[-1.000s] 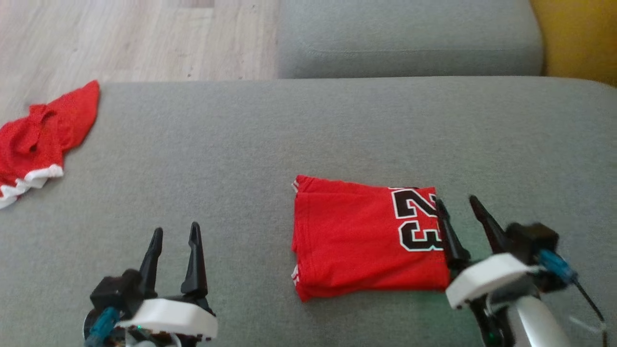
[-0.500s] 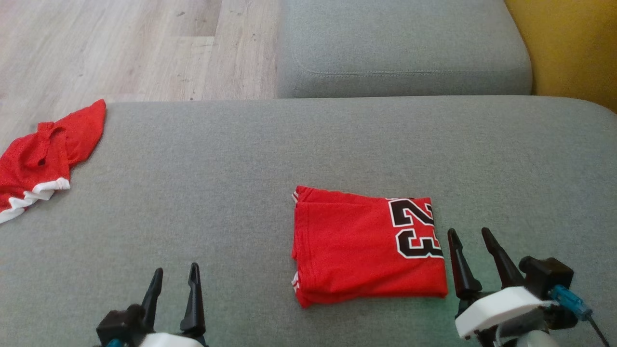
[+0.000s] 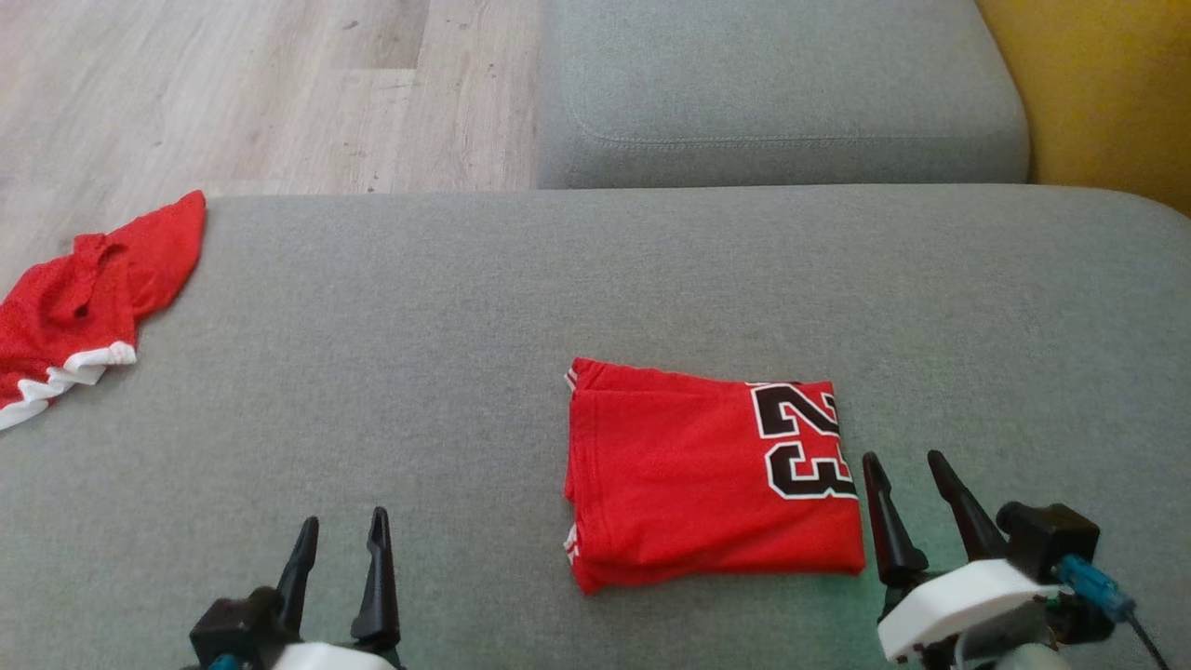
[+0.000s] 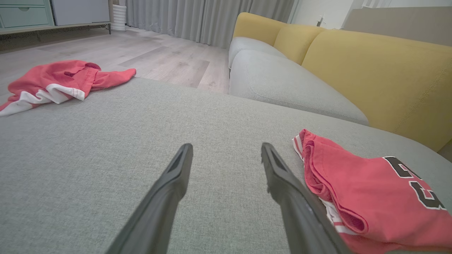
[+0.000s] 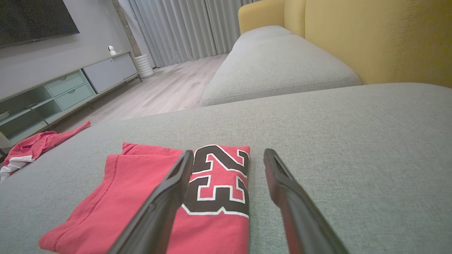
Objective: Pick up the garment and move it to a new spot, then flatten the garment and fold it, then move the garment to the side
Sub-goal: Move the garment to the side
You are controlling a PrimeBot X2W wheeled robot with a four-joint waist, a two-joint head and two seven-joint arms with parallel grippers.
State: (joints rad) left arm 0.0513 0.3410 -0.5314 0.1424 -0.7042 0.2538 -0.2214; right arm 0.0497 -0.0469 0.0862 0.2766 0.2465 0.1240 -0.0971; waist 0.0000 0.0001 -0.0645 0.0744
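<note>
A red garment with a black "23" lies folded into a flat rectangle on the grey sofa cushion, right of centre. It also appears at the right of the left wrist view as the garment and low in the right wrist view as the garment. My right gripper is open just past the fold's right edge, holding nothing. My left gripper is open at the lower left, well apart from the garment, with bare cushion between its fingers.
A second red garment with white trim lies crumpled at the cushion's far left edge. A further grey cushion sits behind, with a yellow backrest at right and wooden floor beyond the left.
Over the second both grippers drew back toward the bottom of the view; the right one came off the garment's right edge. The camera tilted, shifting the scene downward. Little changed in the last half second.
</note>
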